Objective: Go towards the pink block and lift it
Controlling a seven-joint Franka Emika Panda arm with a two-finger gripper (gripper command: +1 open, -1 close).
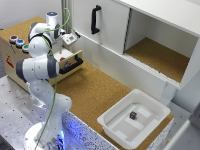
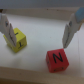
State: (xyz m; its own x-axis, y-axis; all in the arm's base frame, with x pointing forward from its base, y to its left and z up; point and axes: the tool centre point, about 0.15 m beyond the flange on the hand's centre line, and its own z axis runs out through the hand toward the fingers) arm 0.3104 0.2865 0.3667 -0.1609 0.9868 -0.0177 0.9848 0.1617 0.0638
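My gripper (image 2: 36,29) hangs wide open and empty, fingers (image 2: 67,34) spread. The pink block (image 2: 56,60) sits just off centre, beside a yellow block (image 2: 15,40) (leave that one). I should shift over pink, then descend squarely.

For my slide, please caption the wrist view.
Open jaws hover above a yellow lettered cube and a red-pink lettered cube.

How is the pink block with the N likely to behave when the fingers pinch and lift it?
The pink block looks like a rigid cube with flat faces, so it would probably slide rather than roll if nudged. Those flat sides should likely suit a pinch from the open gripper. It looks small beside the fingers, so it is probably light.
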